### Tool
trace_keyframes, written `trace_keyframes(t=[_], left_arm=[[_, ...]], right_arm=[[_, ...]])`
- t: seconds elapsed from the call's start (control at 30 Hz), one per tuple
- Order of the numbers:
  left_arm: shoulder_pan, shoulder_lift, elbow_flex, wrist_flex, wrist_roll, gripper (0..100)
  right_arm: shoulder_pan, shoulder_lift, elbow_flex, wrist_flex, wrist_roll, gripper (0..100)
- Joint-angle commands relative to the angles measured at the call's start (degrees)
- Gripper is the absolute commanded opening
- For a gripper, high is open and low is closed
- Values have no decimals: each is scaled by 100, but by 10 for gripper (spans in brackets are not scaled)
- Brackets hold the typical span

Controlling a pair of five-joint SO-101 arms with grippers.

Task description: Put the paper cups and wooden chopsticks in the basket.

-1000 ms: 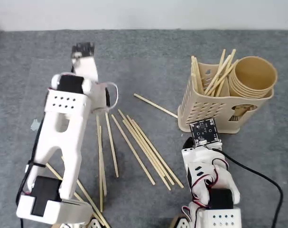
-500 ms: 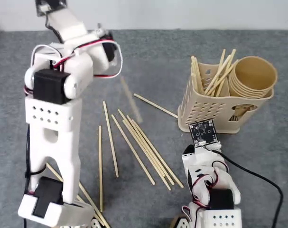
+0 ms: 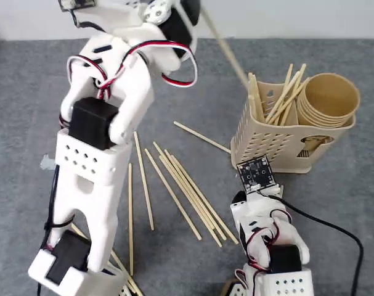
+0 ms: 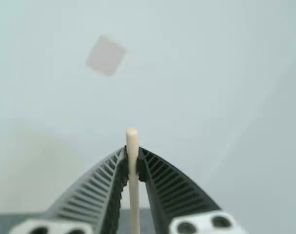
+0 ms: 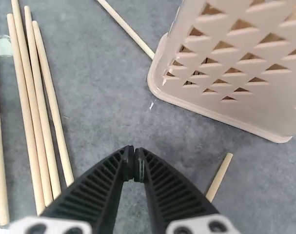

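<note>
- The held chopstick (image 3: pixel 227 52) is hanging in the air and slanting down toward the basket (image 3: pixel 267 145); its lower tip is reaching the basket's far left corner, and I cannot tell whether it is touching the rim
- The left gripper (image 4: pixel 132 155) is clamping this chopstick between closed jaws, raised high over the grey table (image 3: pixel 334 203)
- The paper cups (image 3: pixel 328 98) are sitting nested as one stack in the basket's right-hand compartment in the high view, so the cup half of the job is looking finished
- Several stored chopsticks (image 3: pixel 279 92) are leaning tilted in the compartment beside the stack
- The loose chopsticks (image 3: pixel 187 191) are lying flat on the table between the arms, with a single chopstick (image 3: pixel 202 137) resting near the basket's foot; these are all waiting to be collected
- The right gripper (image 5: pixel 134 158) is hovering low beside the basket's base, jaws pressed together on nothing
- Judging overall, the chopstick half is looking well short of done, with many pickups remaining
</note>
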Motion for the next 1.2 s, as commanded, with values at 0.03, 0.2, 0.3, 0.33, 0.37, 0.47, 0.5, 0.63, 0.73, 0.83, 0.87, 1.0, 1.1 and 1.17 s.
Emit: trace_keyframes(t=[0.03, 0.2, 0.3, 0.33, 0.37, 0.47, 0.5, 0.63, 0.73, 0.83, 0.87, 1.0, 1.1, 1.17], left_arm=[[352, 70, 338, -642, -360, 12], [624, 123, 945, -835, -598, 12], [818, 123, 1367, -826, -967, 13], [853, 123, 1516, -826, -1064, 13], [888, 123, 1666, -826, -1116, 15], [914, 123, 1956, -818, -1152, 36], [914, 123, 1974, -756, -1152, 60], [914, 88, 1604, 9, -1090, 199], [870, -44, 1218, 527, -1090, 201], [738, -237, 884, 1064, -1099, 182], [668, -308, 787, 1231, -1099, 175], [193, -580, 664, 1996, -1108, 148], [-281, -677, 690, 2787, -1363, 128], [-589, -677, 690, 3402, -1626, 112]], right_arm=[[-13, -84, -255, -31, 70, 8], [-13, -84, -255, -31, 70, 8], [-13, -84, -255, -31, 70, 9], [-13, -84, -255, -31, 70, 9], [-13, -84, -255, -31, 70, 9], [-13, -84, -255, -31, 70, 9], [-13, -84, -255, -31, 70, 9], [-13, -84, -255, -31, 70, 9], [-13, -84, -255, -40, 79, 9], [-13, -84, -255, -40, 79, 9], [-13, -84, -255, -40, 79, 9], [-13, -84, -255, -40, 79, 9], [-13, -84, -255, -40, 79, 9], [-13, -84, -255, -40, 79, 9]])
